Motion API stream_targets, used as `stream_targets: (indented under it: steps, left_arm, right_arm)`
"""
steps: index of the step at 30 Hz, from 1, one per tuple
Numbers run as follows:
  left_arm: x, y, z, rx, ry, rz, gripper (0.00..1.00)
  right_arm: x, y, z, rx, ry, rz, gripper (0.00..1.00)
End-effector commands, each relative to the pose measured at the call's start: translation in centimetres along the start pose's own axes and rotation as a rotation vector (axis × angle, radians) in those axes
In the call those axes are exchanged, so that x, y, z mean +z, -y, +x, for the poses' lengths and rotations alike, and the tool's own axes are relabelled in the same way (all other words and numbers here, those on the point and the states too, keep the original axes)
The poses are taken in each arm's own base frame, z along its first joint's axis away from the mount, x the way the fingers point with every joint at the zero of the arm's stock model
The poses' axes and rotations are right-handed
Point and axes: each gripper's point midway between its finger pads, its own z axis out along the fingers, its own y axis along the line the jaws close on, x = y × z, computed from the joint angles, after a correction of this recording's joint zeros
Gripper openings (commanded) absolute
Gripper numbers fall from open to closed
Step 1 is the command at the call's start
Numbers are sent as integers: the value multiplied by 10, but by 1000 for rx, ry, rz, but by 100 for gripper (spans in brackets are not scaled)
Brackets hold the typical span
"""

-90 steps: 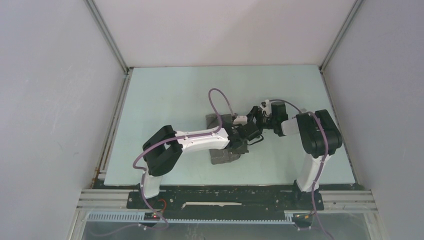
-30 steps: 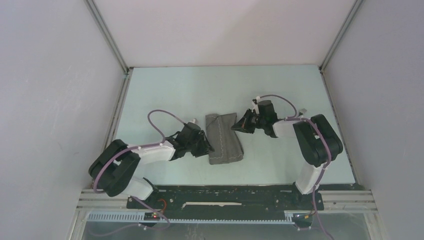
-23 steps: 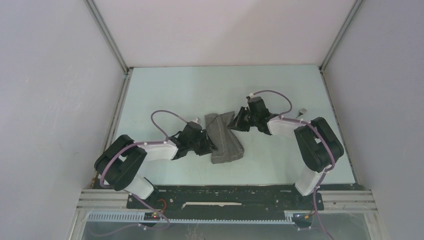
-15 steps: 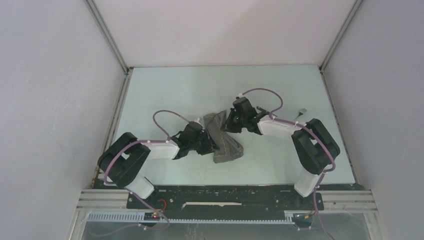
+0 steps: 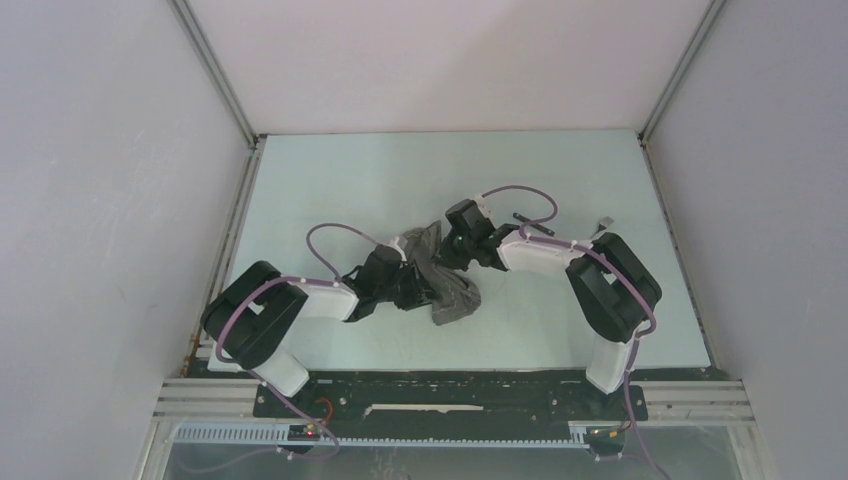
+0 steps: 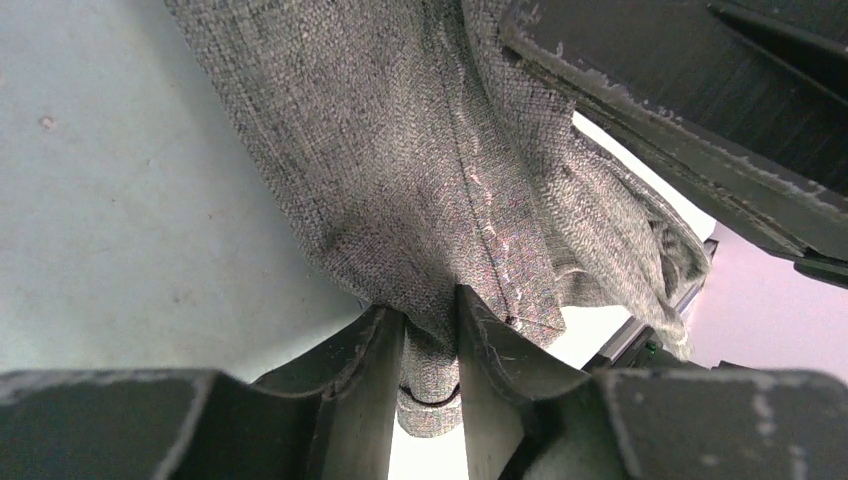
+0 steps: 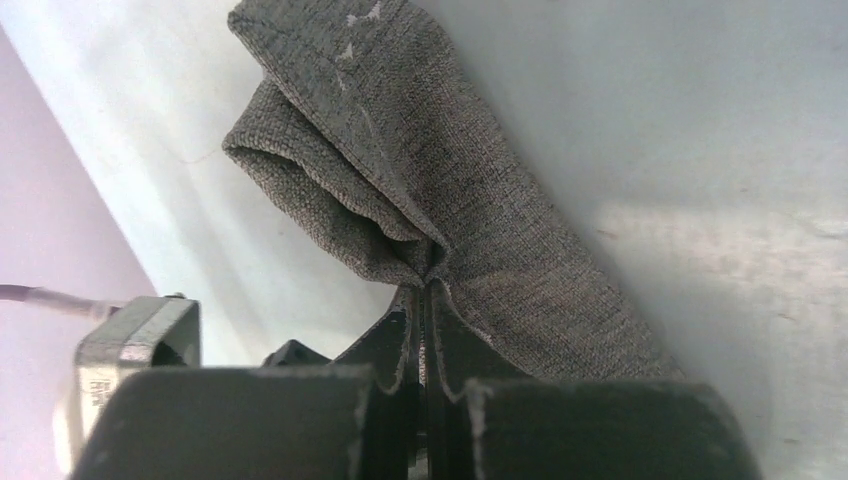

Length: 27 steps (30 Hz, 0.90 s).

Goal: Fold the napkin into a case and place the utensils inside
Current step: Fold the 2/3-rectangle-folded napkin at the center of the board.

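The grey napkin [image 5: 452, 290] lies bunched and partly lifted at the table's middle, no longer a flat pouch. My left gripper [image 5: 418, 285] comes in from its left and is shut on a thick fold of the napkin [image 6: 400, 150]; cloth fills the gap between the fingers [image 6: 375, 370]. My right gripper [image 5: 452, 246] is at the cloth's upper end, shut tight on a pinched edge of the napkin [image 7: 490, 210]. A thin dark utensil [image 5: 524, 217] and a small silvery one [image 5: 604, 222] lie on the table to the right, outside the cloth.
The pale green table [image 5: 350, 190] is walled by white panels on three sides. Metal rails [image 5: 225, 250] run along its left edge. Both arms' purple cables loop above the cloth. The right arm's elbow [image 5: 610, 285] stands near the front right.
My right gripper has drawn the napkin's upper right corner leftwards. My left gripper has moved in on the left edge and closed on it. The flat cloth has bunched up.
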Motion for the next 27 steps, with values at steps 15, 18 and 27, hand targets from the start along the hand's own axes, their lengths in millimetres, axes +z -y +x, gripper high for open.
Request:
stream_targets:
  steps: [15,18,27]
  left_arm:
    - [-9,-43,11,19,-16,-77,42]
    - [-21,-47,10,24,-11,-100,50]
    - [-83,-76,-37,-48,177,-160,57]
  right_arm:
    - [9,-35,9,268,81,-222,0]
    - [5,-40,7,253,87,-251,0]
    - [-7,-48,5,237,57,-290,0]
